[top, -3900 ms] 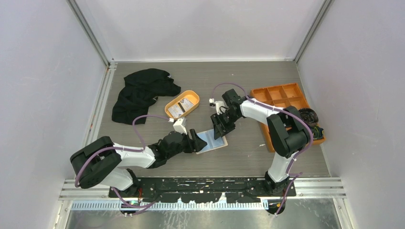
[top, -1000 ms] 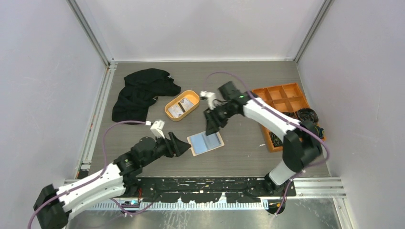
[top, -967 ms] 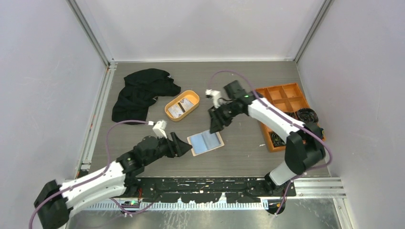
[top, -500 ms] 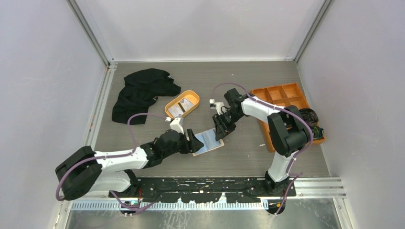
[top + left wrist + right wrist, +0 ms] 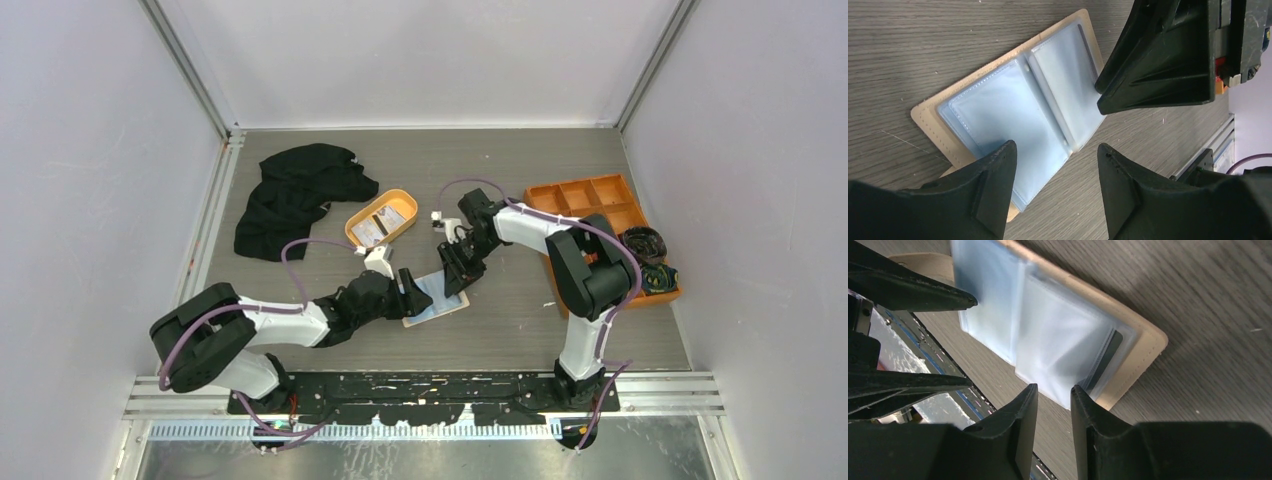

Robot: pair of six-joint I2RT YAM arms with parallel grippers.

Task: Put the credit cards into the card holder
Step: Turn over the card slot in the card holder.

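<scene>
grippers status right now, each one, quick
Left gripper: open over the card holder, holding nothing.
Right gripper: narrowly open at the card holder's edge, nothing visibly gripped.

The top external camera looks down from above and behind the arm bases point(image 5: 580, 375) at the bottom edge, taking in the whole table point(image 5: 520, 170). Each wrist camera looks past its own gripper, the left gripper point(image 5: 1055, 160) and the right gripper point(image 5: 1054, 395) filling the frame's bottom. Both sit very close on the open card holder point(image 5: 1013, 115), which all three views share.

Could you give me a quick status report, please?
Left gripper open over opened card holder. Right gripper narrowly open at sleeve edge. Credit cards in orange tray. Nothing blocking.
</scene>
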